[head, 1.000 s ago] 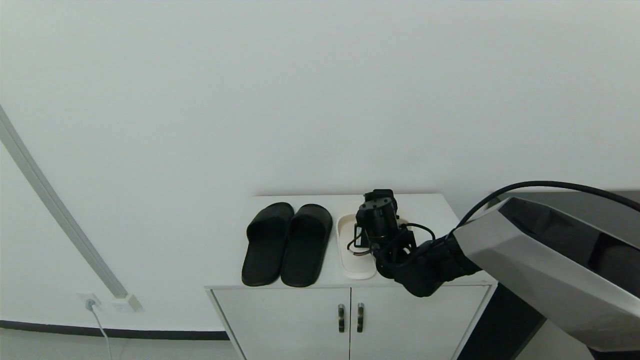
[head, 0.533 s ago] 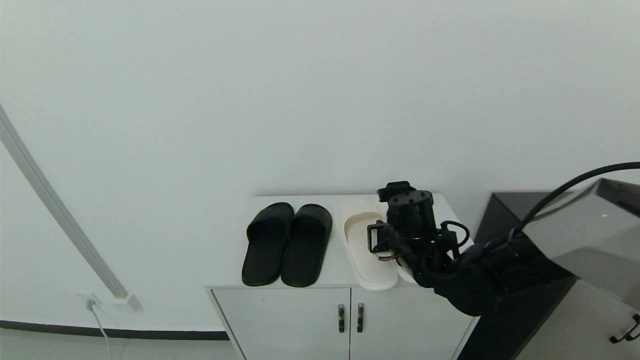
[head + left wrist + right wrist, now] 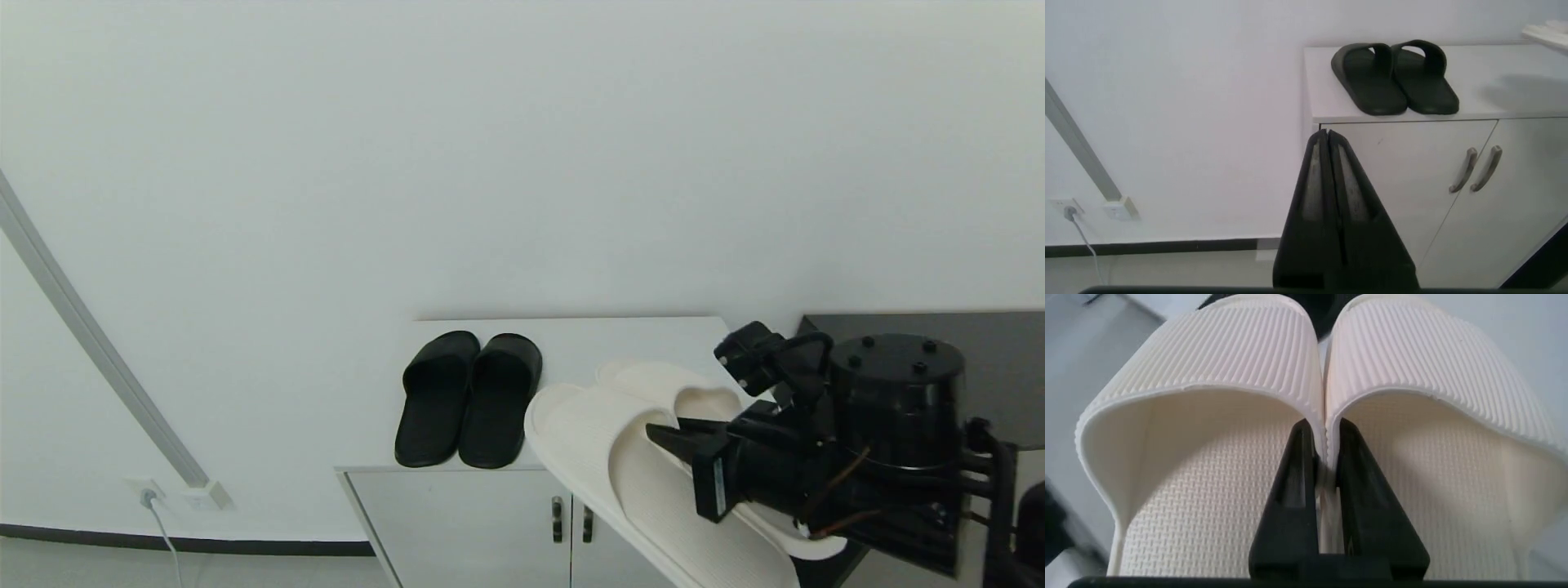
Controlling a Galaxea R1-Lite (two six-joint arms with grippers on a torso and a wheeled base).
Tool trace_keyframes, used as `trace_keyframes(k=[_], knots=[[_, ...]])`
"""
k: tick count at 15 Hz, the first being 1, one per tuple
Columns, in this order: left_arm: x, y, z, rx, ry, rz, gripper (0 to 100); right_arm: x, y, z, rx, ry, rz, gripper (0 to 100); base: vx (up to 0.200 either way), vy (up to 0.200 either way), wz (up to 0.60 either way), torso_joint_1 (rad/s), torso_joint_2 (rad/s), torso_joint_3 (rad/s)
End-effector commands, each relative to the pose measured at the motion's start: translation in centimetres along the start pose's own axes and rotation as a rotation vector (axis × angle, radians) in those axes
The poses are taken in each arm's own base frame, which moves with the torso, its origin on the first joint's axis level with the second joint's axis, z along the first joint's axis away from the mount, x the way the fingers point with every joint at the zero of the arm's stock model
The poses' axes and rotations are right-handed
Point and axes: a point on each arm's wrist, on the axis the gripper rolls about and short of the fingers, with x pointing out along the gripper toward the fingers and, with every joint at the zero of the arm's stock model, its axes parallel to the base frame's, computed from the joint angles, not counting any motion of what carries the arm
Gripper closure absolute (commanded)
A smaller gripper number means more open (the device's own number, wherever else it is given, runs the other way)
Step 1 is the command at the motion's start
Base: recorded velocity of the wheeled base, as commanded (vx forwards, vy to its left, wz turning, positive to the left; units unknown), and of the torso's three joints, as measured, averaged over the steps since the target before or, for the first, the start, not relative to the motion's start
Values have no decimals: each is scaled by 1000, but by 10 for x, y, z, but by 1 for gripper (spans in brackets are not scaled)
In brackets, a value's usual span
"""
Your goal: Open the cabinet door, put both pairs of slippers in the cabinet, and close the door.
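**Above the cabinet front: white pair lifted, doors shut**

Head view: the right gripper (image 3: 663, 431) holds the white slippers (image 3: 604, 457) tilted in the air, apparently clear of the cabinet top (image 3: 637, 339). The black slippers (image 3: 469, 400) lie side by side on that top. Both cabinet doors (image 3: 457, 523) are closed, with nothing at the handles (image 3: 571, 518).

Left wrist view: the left gripper (image 3: 1327, 137) has its fingers pressed together on nothing. It sits low, facing the left door and well apart from it.

Right wrist view: the jaws pinch the two adjoining inner edges of the white pair, so both slippers hang from one grip.

Judgement: early stage. The door is unopened and neither pair is stowed. Opening, both placements and closing remain, and the free left arm looks best placed for the handle.
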Motion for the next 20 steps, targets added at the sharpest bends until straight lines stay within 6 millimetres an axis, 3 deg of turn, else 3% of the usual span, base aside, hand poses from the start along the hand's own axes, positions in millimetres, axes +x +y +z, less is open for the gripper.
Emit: trace_keyframes(k=[1,4,13,20], knots=[[0,0,0,0,1,0,100,-23,2,3,-1,-34,27,100,0,0,0,0,0,0],[0,0,0,0,1,0,100,-22,2,-5,-2,-3,27,100,0,0,0,0,0,0],[0,0,0,0,1,0,100,-25,6,-13,-12,21,61,100,-200,0,0,0,1,3],[0,0,0,2,1,1,100,-24,5,-19,-38,44,61,100,0,0,0,0,0,0]])
